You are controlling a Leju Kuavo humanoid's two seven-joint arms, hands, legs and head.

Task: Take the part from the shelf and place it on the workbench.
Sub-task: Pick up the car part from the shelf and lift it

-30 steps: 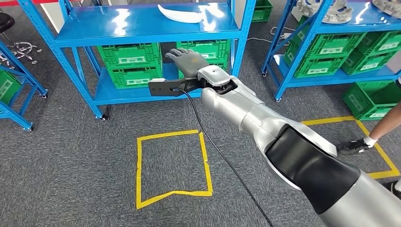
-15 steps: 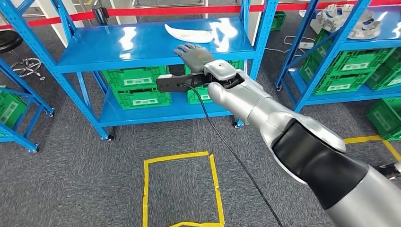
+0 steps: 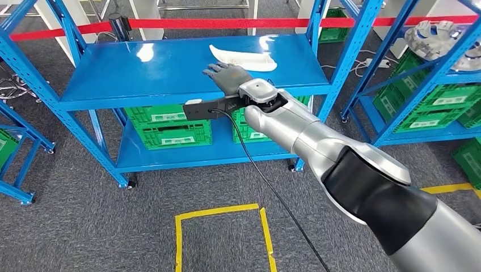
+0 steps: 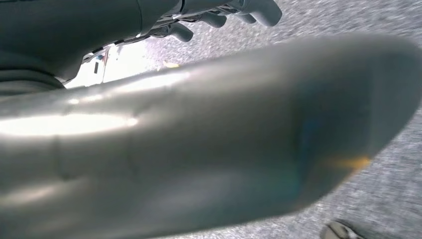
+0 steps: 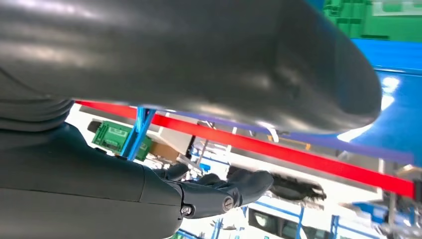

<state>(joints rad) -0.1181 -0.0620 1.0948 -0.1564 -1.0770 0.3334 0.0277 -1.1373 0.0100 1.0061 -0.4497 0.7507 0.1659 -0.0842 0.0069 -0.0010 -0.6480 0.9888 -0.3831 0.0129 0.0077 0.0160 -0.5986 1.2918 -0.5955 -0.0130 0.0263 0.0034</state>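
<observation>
Reaching over the blue shelf's top deck [image 3: 142, 73], your right hand [image 3: 230, 76] hovers palm down with its fingers spread and nothing in them. You can see the white curved part [image 3: 241, 58] lying flat on that deck just beyond the fingertips, toward the back edge and near the right-hand upright; from the head view you cannot tell whether the fingertips touch it, though they look slightly short of it. A black camera bracket [image 3: 207, 106] juts from the wrist toward the left, and a black cable [image 3: 266, 181] trails from it down across the grey carpet [image 3: 68, 226].

Your right wrist view shows the dark fingers [image 5: 244, 184] extended and apart against a red barrier tape [image 5: 298, 154]. Your left hand [image 4: 224, 15] appears in the left wrist view as pale fingertips above speckled carpet; they look open and extended with nothing in them, but much of that picture is blurred, so you cannot tell its state with certainty.

Green crates [image 3: 170, 127] sit on the lower deck beneath the part. A second blue rack [image 3: 397, 73] stands to the right, holding a grey metal casting [image 3: 434, 39] on top and more green crates [image 3: 431, 107] below. Yellow floor tape [image 3: 221, 212] marks a rectangle on the carpet in front of you.
</observation>
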